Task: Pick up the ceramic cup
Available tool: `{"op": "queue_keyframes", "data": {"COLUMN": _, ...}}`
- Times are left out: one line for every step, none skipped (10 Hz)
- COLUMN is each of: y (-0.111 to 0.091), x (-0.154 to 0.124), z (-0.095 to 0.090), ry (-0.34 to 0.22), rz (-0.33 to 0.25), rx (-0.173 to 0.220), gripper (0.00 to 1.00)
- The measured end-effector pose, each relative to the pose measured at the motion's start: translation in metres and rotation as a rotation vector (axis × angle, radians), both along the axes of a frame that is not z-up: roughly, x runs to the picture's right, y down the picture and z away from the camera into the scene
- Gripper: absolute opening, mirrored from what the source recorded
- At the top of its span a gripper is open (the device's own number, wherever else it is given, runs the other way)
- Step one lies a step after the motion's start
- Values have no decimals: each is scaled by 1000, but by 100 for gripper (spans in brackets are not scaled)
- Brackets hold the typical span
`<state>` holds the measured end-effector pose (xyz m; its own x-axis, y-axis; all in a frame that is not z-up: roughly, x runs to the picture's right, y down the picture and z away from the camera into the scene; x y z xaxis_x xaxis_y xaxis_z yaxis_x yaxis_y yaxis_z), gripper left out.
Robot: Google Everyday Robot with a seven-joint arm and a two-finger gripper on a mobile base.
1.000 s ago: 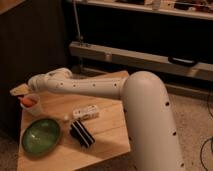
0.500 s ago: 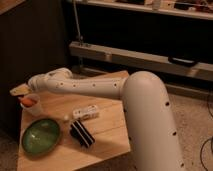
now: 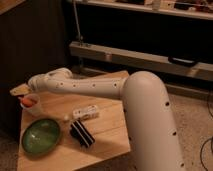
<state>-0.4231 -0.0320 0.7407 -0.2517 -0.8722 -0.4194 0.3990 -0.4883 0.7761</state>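
The ceramic cup [image 3: 31,104] is small and white with orange-red bits inside. It is at the far left edge of the wooden table [image 3: 107,125]. My gripper [image 3: 20,91] is at the end of the long white arm [image 3: 80,86], which reaches left across the table. It sits well above the height of the cup's rim. The cup rests on the table.
A wide green bowl [image 3: 41,136] sits at the front left. A small white rectangular box [image 3: 86,112] and a black striped object [image 3: 81,134] lie mid-table, with a tiny white ball [image 3: 65,118] beside them. A dark cabinet stands behind.
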Motion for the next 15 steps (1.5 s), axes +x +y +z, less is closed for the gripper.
{"op": "queue_keyframes", "data": {"y": 0, "x": 0, "z": 0, "ry": 0, "rz": 0, "rx": 0, "gripper": 80}}
{"op": "queue_keyframes", "data": {"y": 0, "x": 0, "z": 0, "ry": 0, "rz": 0, "rx": 0, "gripper": 80}}
{"op": "queue_keyframes", "data": {"y": 0, "x": 0, "z": 0, "ry": 0, "rz": 0, "rx": 0, "gripper": 80}}
{"op": "queue_keyframes", "data": {"y": 0, "x": 0, "z": 0, "ry": 0, "rz": 0, "rx": 0, "gripper": 80}}
{"op": "queue_keyframes", "data": {"y": 0, "x": 0, "z": 0, "ry": 7, "rz": -6, "rx": -2, "gripper": 80}}
{"op": "queue_keyframes", "data": {"y": -2, "x": 3, "z": 0, "ry": 44, "rz": -24, "rx": -21, "gripper": 80}}
{"op": "queue_keyframes", "data": {"y": -4, "x": 7, "z": -3, "ry": 117, "rz": -43, "rx": -41, "gripper": 80}}
{"op": "queue_keyframes", "data": {"y": -4, "x": 13, "z": -10, "ry": 221, "rz": -55, "rx": -52, "gripper": 80}}
{"op": "queue_keyframes", "data": {"y": -4, "x": 21, "z": -15, "ry": 300, "rz": -47, "rx": -48, "gripper": 80}}
{"op": "queue_keyframes", "data": {"y": -4, "x": 35, "z": -18, "ry": 366, "rz": -38, "rx": -46, "gripper": 80}}
{"op": "queue_keyframes", "data": {"y": -4, "x": 48, "z": -20, "ry": 419, "rz": -33, "rx": -55, "gripper": 80}}
{"op": "queue_keyframes", "data": {"y": 1, "x": 53, "z": -17, "ry": 437, "rz": -29, "rx": -72, "gripper": 80}}
{"op": "queue_keyframes", "data": {"y": 5, "x": 59, "z": -11, "ry": 445, "rz": -19, "rx": -88, "gripper": 80}}
{"op": "queue_keyframes", "data": {"y": 10, "x": 69, "z": 2, "ry": 453, "rz": -12, "rx": -109, "gripper": 80}}
{"op": "queue_keyframes", "data": {"y": 17, "x": 71, "z": 14, "ry": 454, "rz": -13, "rx": -136, "gripper": 80}}
